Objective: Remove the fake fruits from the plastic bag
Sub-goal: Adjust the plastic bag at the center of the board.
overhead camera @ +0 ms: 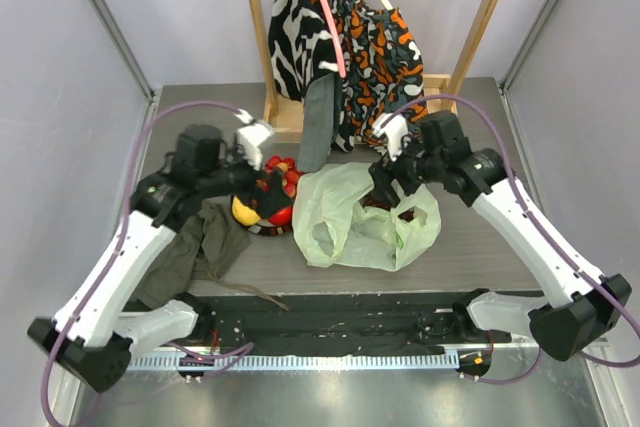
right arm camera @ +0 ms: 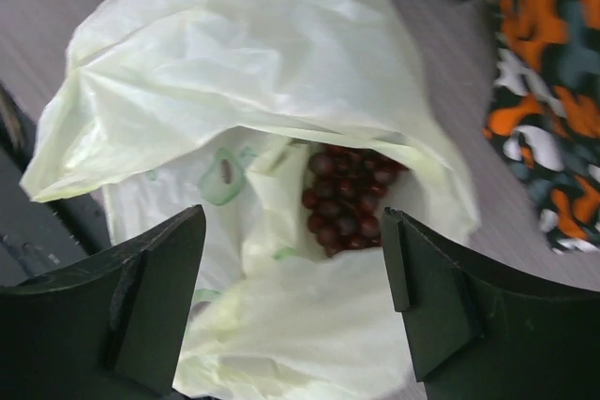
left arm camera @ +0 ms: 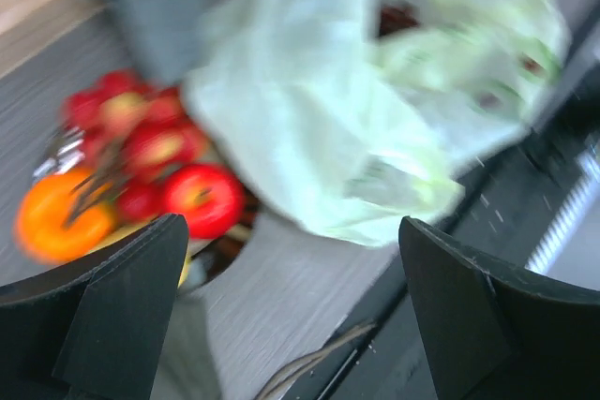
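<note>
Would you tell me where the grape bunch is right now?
In the right wrist view, the grape bunch lies inside the open mouth of the plastic bag, just ahead of the right gripper.

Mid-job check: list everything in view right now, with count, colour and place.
plastic bag: one, pale green, table centre
grape bunch: one, dark red-purple, inside the bag
fake fruits: several, red, orange, yellow, heaped on the plate
plate: one, dark-rimmed, left of the bag
cloth: one, olive-grey, near left, beside the plate
garments: count unclear, black-white-orange, hanging on the rack
rack: one, wooden, table rear
left gripper: open, by the plate
right gripper: open, over the bag's opening
</note>
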Action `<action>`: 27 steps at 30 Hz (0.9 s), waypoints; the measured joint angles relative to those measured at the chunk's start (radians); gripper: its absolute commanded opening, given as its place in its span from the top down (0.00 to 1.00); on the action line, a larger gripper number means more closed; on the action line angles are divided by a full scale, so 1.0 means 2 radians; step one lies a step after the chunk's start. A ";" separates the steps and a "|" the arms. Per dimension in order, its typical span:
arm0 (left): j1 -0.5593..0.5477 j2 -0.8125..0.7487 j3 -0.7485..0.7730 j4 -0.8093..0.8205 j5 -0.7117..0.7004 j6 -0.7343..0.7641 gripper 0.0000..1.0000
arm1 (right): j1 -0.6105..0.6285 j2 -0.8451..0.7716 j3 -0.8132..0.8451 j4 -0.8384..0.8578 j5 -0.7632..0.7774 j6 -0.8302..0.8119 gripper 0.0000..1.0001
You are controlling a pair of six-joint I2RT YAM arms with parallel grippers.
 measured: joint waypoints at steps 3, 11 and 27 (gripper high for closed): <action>-0.074 0.032 -0.007 0.009 0.030 0.035 0.00 | 0.025 0.015 -0.017 0.001 -0.001 0.004 0.20; -0.143 0.111 -0.081 0.028 0.052 0.102 0.00 | 0.027 0.041 -0.073 0.003 0.031 0.059 0.19; -0.268 0.196 -0.134 0.177 0.057 0.112 0.99 | 0.026 0.044 -0.156 0.035 0.095 0.142 0.12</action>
